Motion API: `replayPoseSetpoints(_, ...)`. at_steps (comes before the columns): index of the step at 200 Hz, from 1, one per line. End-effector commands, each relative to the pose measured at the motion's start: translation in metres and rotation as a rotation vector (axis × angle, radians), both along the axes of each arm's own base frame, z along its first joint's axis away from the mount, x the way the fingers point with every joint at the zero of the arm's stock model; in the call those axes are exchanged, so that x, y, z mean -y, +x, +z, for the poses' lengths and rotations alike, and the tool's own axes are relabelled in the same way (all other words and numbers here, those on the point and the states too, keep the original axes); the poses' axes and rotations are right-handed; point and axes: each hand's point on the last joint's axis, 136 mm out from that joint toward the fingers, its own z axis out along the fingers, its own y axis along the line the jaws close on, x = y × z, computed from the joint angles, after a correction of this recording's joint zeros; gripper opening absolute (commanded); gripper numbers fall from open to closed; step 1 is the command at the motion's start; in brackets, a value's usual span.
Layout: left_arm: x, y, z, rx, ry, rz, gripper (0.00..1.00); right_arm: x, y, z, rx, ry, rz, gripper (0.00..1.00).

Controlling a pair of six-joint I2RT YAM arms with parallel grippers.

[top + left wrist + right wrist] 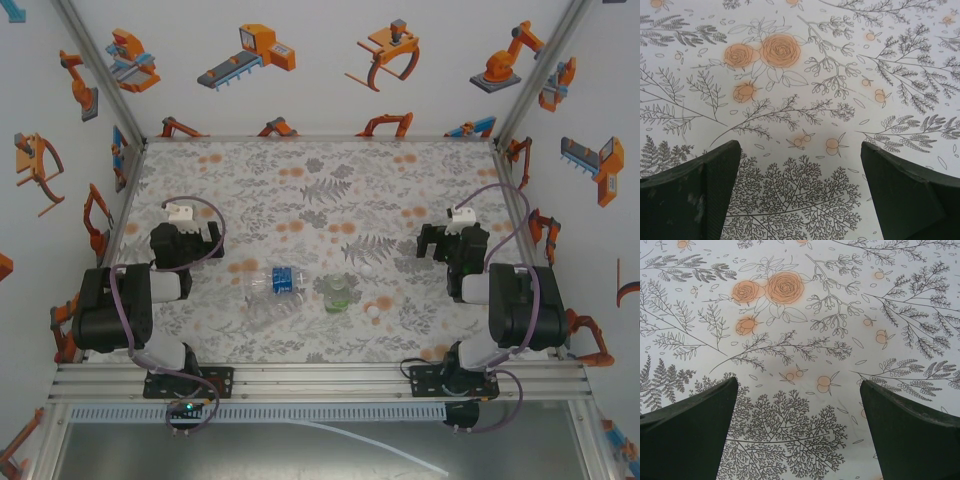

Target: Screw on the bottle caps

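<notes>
Overhead, the three bottles sit together near the middle of the flower-printed bench. The blue-labelled bottle lies on its side. The plain clear bottle lies just beside it on the near side, and the green-tinted bottle is just to their right; whether it stands or lies I cannot tell. One white cap rests on the cloth right of the green bottle, toward the far side, and a second cap lies nearer the arms. Both are apart from the bottles. The left pincer hangs over the bench's left side and the right pincer over its right side, each well apart from the bottles.

In the left wrist view, the left pincer's dark fingers are spread wide, with bare printed cloth between them.

In the right wrist view, the right pincer's fingers are likewise spread wide over the leaf-and-rose pattern, pinching nothing.
</notes>
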Motion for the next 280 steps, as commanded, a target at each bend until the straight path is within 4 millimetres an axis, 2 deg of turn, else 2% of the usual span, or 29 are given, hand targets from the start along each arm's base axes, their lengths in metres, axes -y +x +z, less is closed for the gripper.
replayPoseSetpoints(1,-0.001,0.009,0.025,0.023,0.003,0.028,0.97,0.0,0.002,0.026,0.074,-0.009,0.001,0.96)
replayPoseSetpoints(36,-0.01,0.01,0.051,-0.032,0.012,0.097,0.97,-0.007,-0.009,0.054,0.101,-0.017,0.041,0.94)
replayPoseSetpoints(61,-0.01,0.01,0.073,-0.065,-0.024,0.118,0.97,-0.023,-0.019,0.076,0.102,0.025,0.107,0.92)
replayPoseSetpoints(93,-0.001,0.004,0.1,-0.109,-0.13,0.12,0.97,-0.063,-0.032,0.096,0.095,0.079,0.28,0.87)
replayPoseSetpoints(115,0.019,-0.002,0.117,-0.165,-0.243,0.046,0.97,-0.095,-0.042,0.108,0.083,0.105,0.403,0.87)
replayPoseSetpoints(144,0.042,-0.016,0.128,-0.297,-0.32,-0.053,0.97,-0.139,-0.061,0.127,0.067,0.107,0.592,0.87)
replayPoseSetpoints(177,0.06,-0.026,0.152,-0.25,-0.325,-0.174,0.97,-0.185,-0.088,0.148,0.079,0.138,0.818,0.86)
replayPoseSetpoints(192,0.065,-0.03,0.157,-0.222,-0.276,-0.212,0.97,-0.199,-0.097,0.157,0.085,0.142,0.884,0.85)
replayPoseSetpoints(217,0.068,-0.037,0.151,-0.199,-0.19,-0.251,0.97,-0.22,-0.113,0.171,0.118,0.121,0.986,0.84)
replayPoseSetpoints(253,0.062,-0.043,0.136,-0.182,-0.148,-0.227,0.97,-0.245,-0.135,0.187,0.146,0.096,1.138,0.84)
replayPoseSetpoints(280,0.059,-0.041,0.137,-0.168,-0.126,-0.218,0.97,-0.262,-0.148,0.195,0.168,0.1,1.217,0.85)
